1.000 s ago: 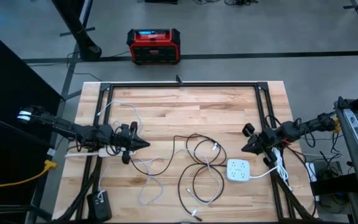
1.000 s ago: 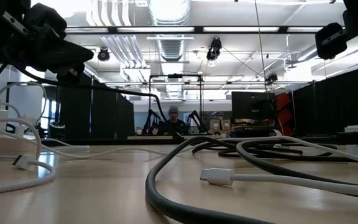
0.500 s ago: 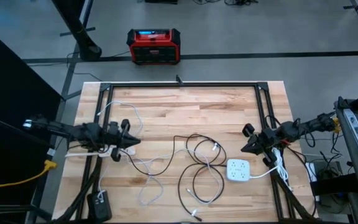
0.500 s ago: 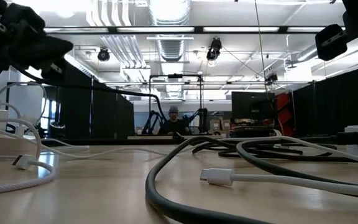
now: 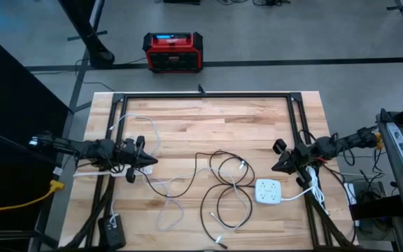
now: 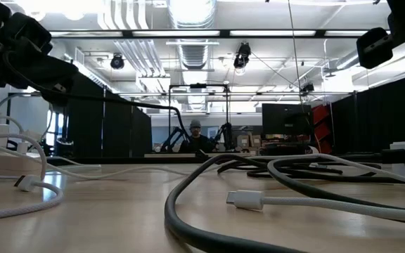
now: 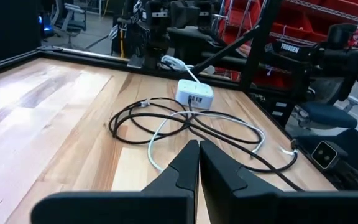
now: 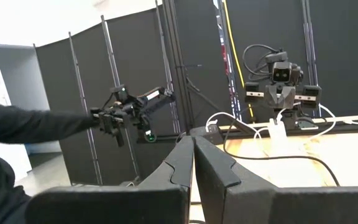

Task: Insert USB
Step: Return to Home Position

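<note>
Left gripper (image 5: 147, 162) clenched empty, right gripper (image 5: 276, 166) likewise, left outlet extension (image 5: 86, 173) partly hidden beneath left arm (image 5: 75, 147)

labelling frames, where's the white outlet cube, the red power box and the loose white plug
white outlet cube (image 5: 268, 190), high view, centre of top face
red power box (image 5: 173, 52), high view, middle of its body
loose white plug (image 6: 245, 199), low view, its white housing

Wooden table (image 5: 208, 119) bears tangled cables (image 5: 224, 184), white outlet extension (image 5: 269, 190).
</note>
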You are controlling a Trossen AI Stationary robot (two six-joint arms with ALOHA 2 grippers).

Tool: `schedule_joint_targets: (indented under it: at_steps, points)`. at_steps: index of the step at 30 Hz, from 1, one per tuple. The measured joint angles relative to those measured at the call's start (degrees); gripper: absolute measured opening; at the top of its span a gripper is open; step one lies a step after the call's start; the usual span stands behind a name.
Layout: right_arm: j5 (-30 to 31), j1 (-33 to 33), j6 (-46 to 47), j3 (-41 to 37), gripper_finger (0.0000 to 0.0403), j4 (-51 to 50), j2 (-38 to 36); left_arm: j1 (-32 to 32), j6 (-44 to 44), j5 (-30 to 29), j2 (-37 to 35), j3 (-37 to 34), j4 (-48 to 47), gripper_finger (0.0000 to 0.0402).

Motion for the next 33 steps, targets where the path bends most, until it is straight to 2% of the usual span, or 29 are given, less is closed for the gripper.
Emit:
schedule_joint_targets:
  at_steps: [33]
  points:
    - [0.0,0.0,0.0,0.0,0.0000,0.0,0.1,0.0,0.0,0.0,1.3,0.0,-0.1,0.0000]
